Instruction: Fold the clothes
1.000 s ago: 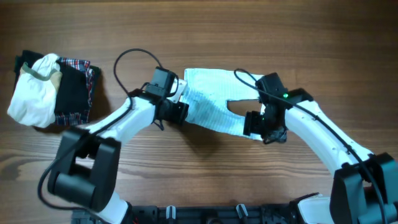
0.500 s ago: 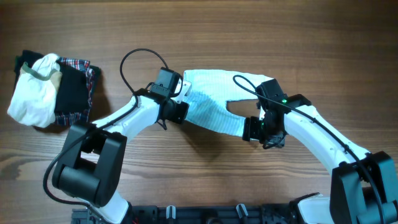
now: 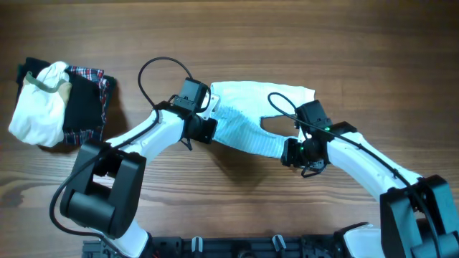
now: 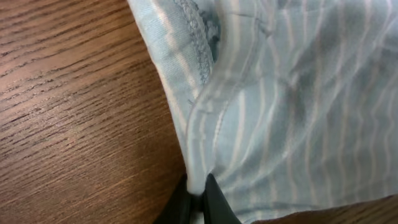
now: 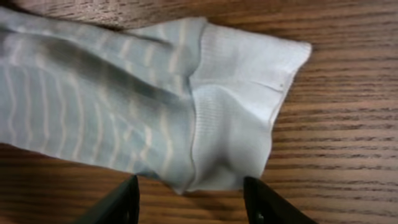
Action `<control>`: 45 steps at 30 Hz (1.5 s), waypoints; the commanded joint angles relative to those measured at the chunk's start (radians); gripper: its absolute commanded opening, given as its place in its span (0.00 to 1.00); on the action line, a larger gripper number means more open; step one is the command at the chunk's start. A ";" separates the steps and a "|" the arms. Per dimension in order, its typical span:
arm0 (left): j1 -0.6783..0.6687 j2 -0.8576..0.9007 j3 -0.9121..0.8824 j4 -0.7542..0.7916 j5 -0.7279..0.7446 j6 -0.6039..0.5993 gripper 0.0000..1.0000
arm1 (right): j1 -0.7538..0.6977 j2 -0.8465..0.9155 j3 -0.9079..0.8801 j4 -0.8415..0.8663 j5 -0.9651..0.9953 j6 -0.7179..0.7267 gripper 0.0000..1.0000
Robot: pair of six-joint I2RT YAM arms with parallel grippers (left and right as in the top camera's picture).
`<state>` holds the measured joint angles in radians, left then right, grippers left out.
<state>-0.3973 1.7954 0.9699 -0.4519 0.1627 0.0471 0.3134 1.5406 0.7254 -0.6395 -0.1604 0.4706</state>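
A light blue striped garment [image 3: 244,123] lies crumpled in the middle of the wooden table. My left gripper [image 3: 205,130] is at its left edge, and in the left wrist view this gripper [image 4: 198,194] is shut on a pinched fold of the striped cloth [image 4: 286,112]. My right gripper [image 3: 290,151] is at the garment's lower right end. In the right wrist view its fingers [image 5: 122,200] stand apart on either side of the white ribbed cuff [image 5: 239,124]. That gripper [image 5: 193,194] is open, and the cuff's edge lies just ahead of the tips.
A pile of other clothes [image 3: 61,104] sits at the far left: a white piece [image 3: 37,113] on top of dark and plaid ones [image 3: 90,107]. Black cables loop above both wrists. Bare wooden table [image 3: 229,43] surrounds the garment.
My left gripper has shut on the garment's left edge. My right gripper has shifted slightly left onto the cuff end, its jaws narrowing. The garment's upper right corner has spread out.
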 commanded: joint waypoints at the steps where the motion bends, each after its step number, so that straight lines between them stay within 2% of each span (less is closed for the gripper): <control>1: -0.005 0.022 -0.007 -0.021 -0.006 -0.006 0.04 | -0.003 0.026 -0.047 0.042 0.064 0.030 0.47; 6: -0.005 0.022 -0.007 -0.039 -0.007 -0.006 0.04 | -0.003 0.026 -0.047 0.057 0.063 0.030 0.09; 7: -0.005 0.022 -0.007 -0.039 -0.007 -0.006 0.04 | -0.003 0.026 -0.045 0.047 0.063 0.029 0.04; 11: -0.004 0.015 -0.006 -0.050 -0.007 -0.006 0.04 | -0.003 0.023 -0.035 -0.026 0.036 0.025 0.04; 15: -0.004 -0.036 -0.006 -0.137 -0.007 -0.006 0.04 | -0.003 -0.019 -0.034 -0.078 -0.004 0.021 0.04; 23: -0.004 -0.223 -0.006 -0.314 -0.007 -0.033 0.04 | -0.003 -0.225 -0.023 -0.163 -0.156 0.002 0.04; 28: -0.004 -0.304 -0.006 -0.292 -0.026 -0.033 0.05 | -0.003 -0.298 -0.018 -0.118 -0.181 0.002 0.04; 35: -0.004 -0.304 -0.006 -0.195 -0.026 -0.033 0.15 | -0.003 -0.287 -0.018 0.074 -0.185 0.053 0.04; 41: -0.004 -0.304 -0.006 -0.240 -0.026 -0.034 0.20 | -0.003 -0.287 -0.018 0.066 -0.193 0.066 0.04; 45: -0.004 -0.304 -0.006 -0.249 -0.026 -0.037 0.20 | -0.003 -0.287 -0.018 -0.004 -0.183 0.145 0.04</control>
<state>-0.3985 1.5066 0.9680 -0.6930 0.1436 0.0174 0.3115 1.2564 0.7036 -0.5999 -0.3347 0.5430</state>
